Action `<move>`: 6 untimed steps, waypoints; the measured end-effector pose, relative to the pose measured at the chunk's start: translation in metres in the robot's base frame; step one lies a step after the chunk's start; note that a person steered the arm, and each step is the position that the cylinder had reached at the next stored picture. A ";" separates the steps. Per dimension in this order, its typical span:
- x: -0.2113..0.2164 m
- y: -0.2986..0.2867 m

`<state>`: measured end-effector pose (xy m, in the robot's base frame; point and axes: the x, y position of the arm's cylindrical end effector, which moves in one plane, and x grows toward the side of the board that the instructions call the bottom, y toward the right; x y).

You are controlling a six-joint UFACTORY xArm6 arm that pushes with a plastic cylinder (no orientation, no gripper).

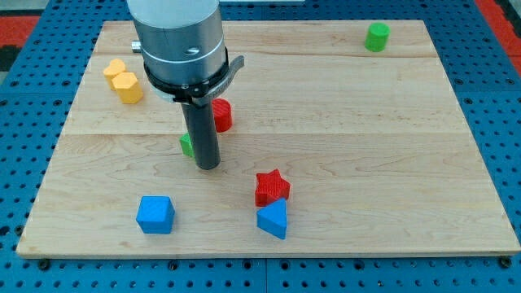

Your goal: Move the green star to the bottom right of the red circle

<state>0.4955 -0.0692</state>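
My tip (208,165) rests on the wooden board (358,146), left of centre. The green star (186,146) is mostly hidden behind the rod, just to the tip's upper left; only a small green edge shows. The red circle (222,115) stands just above and to the right of the rod, partly hidden by it. The green star lies to the lower left of the red circle.
A red star (272,187) and a blue triangle-like block (273,219) sit at the lower middle. A blue cube (155,214) is at the lower left. Two yellow blocks (124,81) are at the upper left. A green cylinder (377,37) is at the top right.
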 end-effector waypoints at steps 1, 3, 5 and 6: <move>0.018 -0.004; -0.015 -0.077; -0.025 -0.045; -0.025 -0.019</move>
